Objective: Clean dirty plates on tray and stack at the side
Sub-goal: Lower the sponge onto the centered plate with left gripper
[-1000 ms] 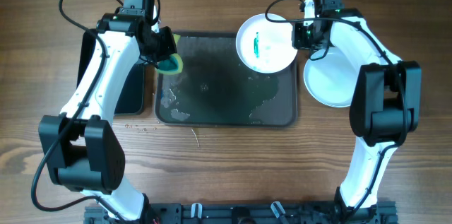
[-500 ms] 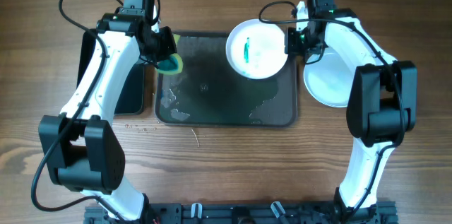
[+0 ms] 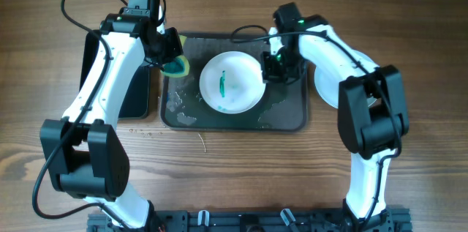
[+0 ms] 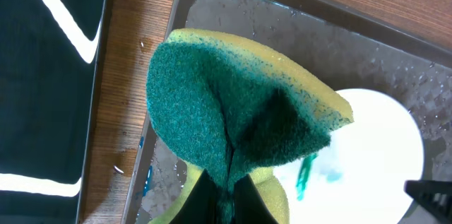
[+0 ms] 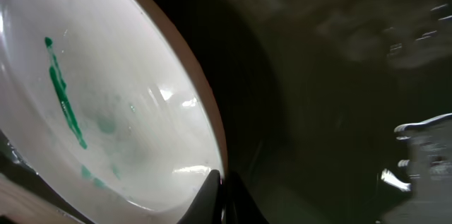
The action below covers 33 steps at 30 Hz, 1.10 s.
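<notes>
While the left gripper (image 3: 171,55) pinches a sponge (image 4: 233,111), the right gripper (image 3: 268,71) clamps the face-up plate (image 3: 232,82).

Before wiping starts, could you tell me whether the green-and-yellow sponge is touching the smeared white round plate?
Apart. The overhead view shows a strip of dark grey rectangular tray between the green-and-yellow sponge and the smeared white round plate.

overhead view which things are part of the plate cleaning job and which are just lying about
Job: smeared plate, held at its rim by the right gripper; tray under it; sponge in the left gripper; side plate right of the tray.
Lying about: black tray at left; water drops on the table.
</notes>
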{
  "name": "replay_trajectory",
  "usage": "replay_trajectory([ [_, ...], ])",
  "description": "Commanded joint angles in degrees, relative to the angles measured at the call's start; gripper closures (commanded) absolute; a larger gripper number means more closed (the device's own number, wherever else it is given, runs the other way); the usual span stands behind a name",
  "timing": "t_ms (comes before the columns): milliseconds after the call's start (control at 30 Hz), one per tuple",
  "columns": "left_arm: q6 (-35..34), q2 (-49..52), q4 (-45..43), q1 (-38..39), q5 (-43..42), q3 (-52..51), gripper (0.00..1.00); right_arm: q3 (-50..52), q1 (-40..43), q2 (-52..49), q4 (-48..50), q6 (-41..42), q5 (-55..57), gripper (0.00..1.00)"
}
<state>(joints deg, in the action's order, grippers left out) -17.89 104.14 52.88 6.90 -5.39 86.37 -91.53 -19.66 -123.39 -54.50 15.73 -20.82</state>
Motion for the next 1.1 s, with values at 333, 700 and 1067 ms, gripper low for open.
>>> replay_trajectory([
  [333,-0.6,1.5,-0.3,3.1,0.5,-0.1,0.96,8.7,-1.4,1.9,10.8,12.8,-3.3,0.9],
  [700,-0.5,7.4,-1.6,8.6,-1.0,-0.1,0.96,11.3,-1.4,1.9,13.9,12.7,-4.1,0.96],
  [1067,2.7,16.9,-7.2,13.4,-0.1,-0.1,0.96,11.3,-1.4,1.9,14.0,11.4,-4.2,0.95],
])
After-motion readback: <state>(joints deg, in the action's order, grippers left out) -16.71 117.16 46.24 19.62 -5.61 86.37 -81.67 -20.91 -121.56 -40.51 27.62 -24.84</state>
